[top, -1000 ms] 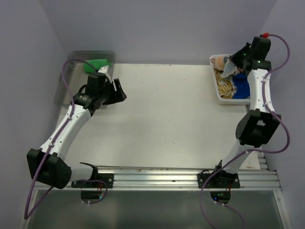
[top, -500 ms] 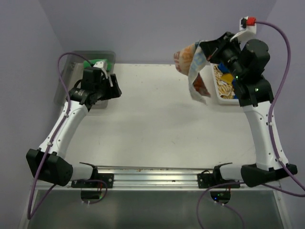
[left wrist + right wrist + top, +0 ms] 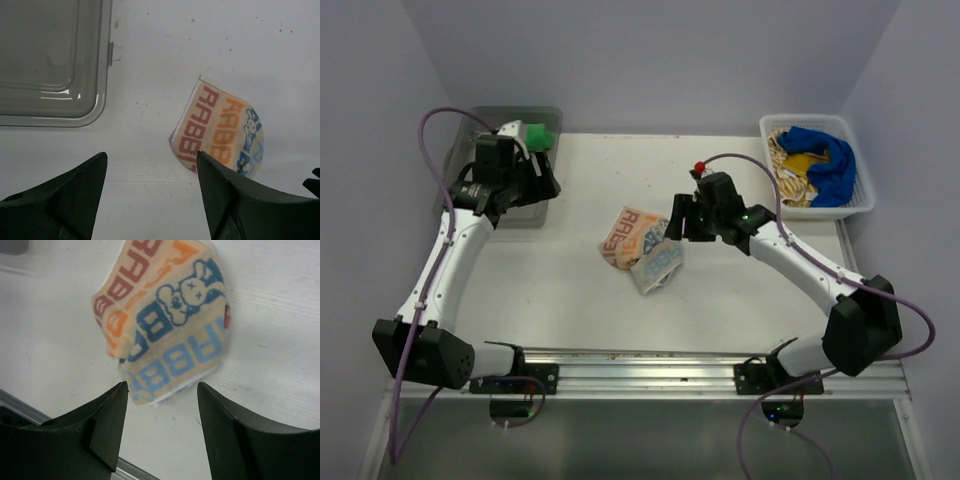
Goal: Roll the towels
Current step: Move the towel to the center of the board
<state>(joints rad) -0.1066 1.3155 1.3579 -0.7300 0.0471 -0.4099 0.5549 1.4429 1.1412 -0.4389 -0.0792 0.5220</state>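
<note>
Right gripper [image 3: 676,222] is hanging spread and empty over the middle of the desk [image 3: 570,300], just above the crumpled orange-and-white towel [image 3: 642,248]. Left gripper [image 3: 150,160], also gaping, is idling by the clear bin [image 3: 45,60] at the far-left corner, green towel [image 3: 538,135] in it. Far-right basket [image 3: 825,211] is holding the blue towel [image 3: 825,165] and yellow-tan towel [image 3: 788,180]. I'm judging flattening is in hand; next I'm needing a corner pinch, then pulling flat.

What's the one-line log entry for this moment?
printed towel: crumpled on table, unrolled | right gripper: open, by it | left gripper: open, near clear bin | blue towel, yellow towel: in basket
</note>
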